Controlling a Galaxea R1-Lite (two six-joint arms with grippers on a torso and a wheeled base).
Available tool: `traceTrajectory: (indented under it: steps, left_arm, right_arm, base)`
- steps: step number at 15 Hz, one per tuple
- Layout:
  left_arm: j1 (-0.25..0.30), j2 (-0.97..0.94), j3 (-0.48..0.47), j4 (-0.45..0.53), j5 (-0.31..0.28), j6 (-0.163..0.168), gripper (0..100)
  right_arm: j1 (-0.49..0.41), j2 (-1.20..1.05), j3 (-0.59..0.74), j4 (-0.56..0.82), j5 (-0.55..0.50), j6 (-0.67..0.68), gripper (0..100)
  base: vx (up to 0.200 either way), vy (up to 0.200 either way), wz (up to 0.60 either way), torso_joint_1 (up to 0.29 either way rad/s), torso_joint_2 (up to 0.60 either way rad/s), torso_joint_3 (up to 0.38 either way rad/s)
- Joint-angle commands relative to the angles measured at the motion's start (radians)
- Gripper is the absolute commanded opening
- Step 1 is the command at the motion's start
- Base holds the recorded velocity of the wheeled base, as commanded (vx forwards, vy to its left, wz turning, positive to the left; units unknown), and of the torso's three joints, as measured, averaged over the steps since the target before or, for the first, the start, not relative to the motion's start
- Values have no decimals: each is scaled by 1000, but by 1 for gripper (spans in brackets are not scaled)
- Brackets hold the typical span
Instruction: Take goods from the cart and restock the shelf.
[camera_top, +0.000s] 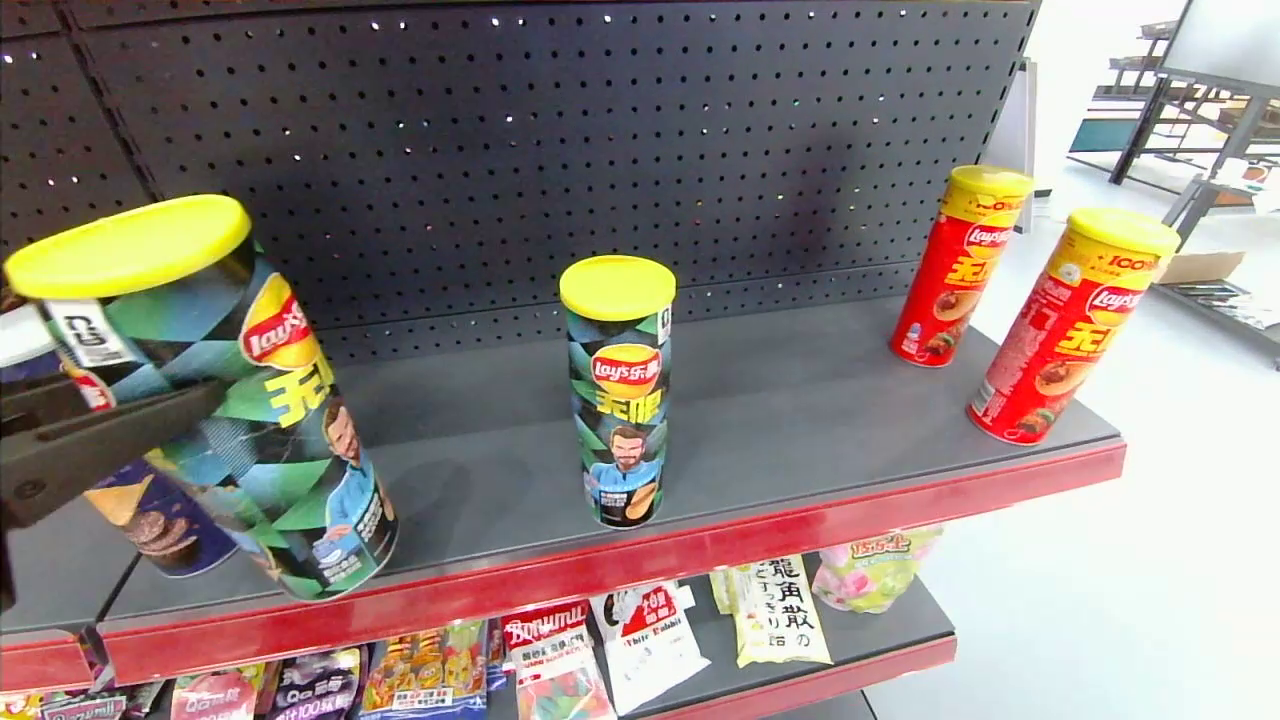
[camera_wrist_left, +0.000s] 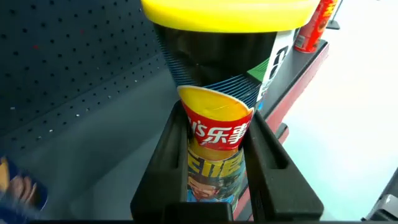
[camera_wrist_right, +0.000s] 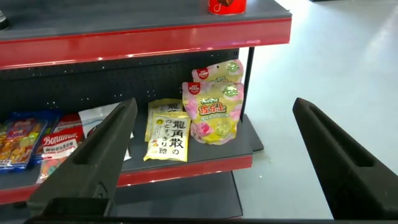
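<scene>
A shop aisle — a dark metal shelf (camera_top: 800, 420) backed by black pegboard (camera_top: 600, 150), its front lip (camera_top: 700, 545) painted red; chip canisters (camera_top: 620, 390) with yellow lids stand spaced along it, labels facing out; on the lower shelf (camera_wrist_right: 224, 149) — a row of packaged snack bags (camera_wrist_right: 214, 102), fronts showing.

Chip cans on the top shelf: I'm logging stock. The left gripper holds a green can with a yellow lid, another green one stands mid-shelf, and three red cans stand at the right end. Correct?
No. The head view shows two there, not three: the rear red can and the front red can. The rest stands.
</scene>
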Motion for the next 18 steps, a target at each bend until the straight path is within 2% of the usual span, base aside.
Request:
traceTrajectory:
  steps: [1, 5, 8, 9, 11, 14, 18]
  left_arm:
    - [-29, 209, -44, -93, 2, 0, 0]
    - [-33, 393, -141, -167, 2, 0, 0]
    - [-113, 550, -201, -297, 8, -8, 0]
    - [-130, 574, -205, -322, 11, -19, 0]
    - [-159, 688, -274, -405, 13, -31, 0]
    - [-176, 823, -383, -468, 13, -31, 0]
    - [-205, 924, -460, -503, 11, -39, 0]
  right_arm:
    - [0, 2, 0, 0, 0, 0, 100]
    - [0, 2, 0, 0, 0, 0, 100]
    - [0, 2, 0, 0, 0, 0, 100]
    - [0, 2, 0, 0, 0, 0, 100]
    - [0, 2, 0, 0, 0, 0, 100]
    - [0, 2, 0, 0, 0, 0, 100]
    - [0, 2, 0, 0, 0, 0, 100]
  base:
    - [0, 0, 0, 0, 0, 0]
    - [0, 0, 0, 0, 0, 0]
    - [0, 0, 0, 0, 0, 0]
    - [0, 0, 0, 0, 0, 0]
    - [0, 0, 0, 0, 0, 0]
    - [0, 0, 0, 0, 0, 0]
    - [0, 0, 0, 0, 0, 0]
